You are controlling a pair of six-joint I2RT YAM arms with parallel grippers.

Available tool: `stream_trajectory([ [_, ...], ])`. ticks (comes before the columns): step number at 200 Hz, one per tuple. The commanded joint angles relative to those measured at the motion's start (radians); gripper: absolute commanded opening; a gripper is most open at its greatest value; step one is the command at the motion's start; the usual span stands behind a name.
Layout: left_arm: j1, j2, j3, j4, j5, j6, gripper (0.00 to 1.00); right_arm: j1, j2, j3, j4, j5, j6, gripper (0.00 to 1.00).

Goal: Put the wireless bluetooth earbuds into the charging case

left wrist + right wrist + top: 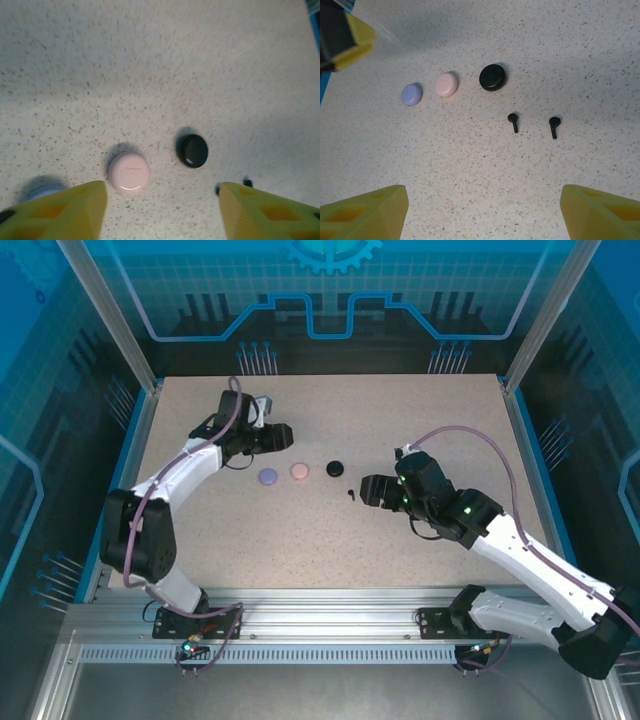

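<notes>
1. Left claw [283, 435]: hangs over the far-left part of the surface [440, 410], just behind the row of cases. Released. Its yellow fingers [75, 210] stand well apart with nothing between them.
2. Lilac case [267, 476]: leftmost of three round cases in a row at mid-surface. From the left wrist it is half hidden behind one finger.
3. Pink case [299, 471]: just right of the lilac case, not touching it. Looks closed.
4. Black case [334, 469]: right end of the row, near the pink case but apart from it. Looks closed.
5. Black earbuds [513, 121]: two, lying loose on the surface, outside the cases, to the right of the black case and nearer the arm bases. They lie side by side and apart, with the stems pointing toward the right wrist camera. One lies close to the black case, the other further right.
6. Right claw [370, 490]: just right of the black earbuds, facing the row. Released. Its fingers are spread wide and grasp nothing. Both earbuds lie ahead of the gap, untouched.
</notes>
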Motion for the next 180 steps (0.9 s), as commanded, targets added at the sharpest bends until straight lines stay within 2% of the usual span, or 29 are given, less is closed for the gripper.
stream_trajectory([
  [1,0.017,-0.067,-0.005,-0.032,-0.039,0.012,0.72,0.006,0.037,0.055,-0.039,0.050,-0.064,0.81],
  [11,0.019,-0.095,-0.022,-0.015,-0.050,-0.005,0.79,0.004,0.059,0.072,-0.044,0.052,-0.078,0.81],
  [17,0.021,-0.110,-0.030,-0.004,-0.060,-0.025,0.96,0.003,0.074,0.084,-0.048,0.057,-0.085,0.81],
  [21,0.023,-0.122,-0.036,0.003,-0.064,-0.038,0.99,0.002,0.083,0.090,-0.050,0.059,-0.088,0.81],
  [44,0.033,-0.164,-0.045,0.022,-0.072,-0.094,0.99,-0.003,0.137,0.134,-0.054,0.061,-0.126,0.81],
  [90,0.034,-0.275,-0.052,0.025,-0.194,-0.115,0.99,-0.035,0.262,0.230,-0.056,0.033,-0.271,0.84],
  [142,0.036,-0.525,-0.295,0.296,-0.365,-0.236,0.99,-0.104,0.420,0.316,0.024,-0.114,-0.428,0.88],
  [158,0.037,-0.569,-0.324,0.310,-0.406,-0.244,0.99,-0.111,0.486,0.355,0.038,-0.154,-0.471,0.88],
  [180,0.039,-0.600,-0.323,0.303,-0.381,-0.199,0.99,-0.112,0.601,0.434,0.020,-0.156,-0.528,0.88],
])
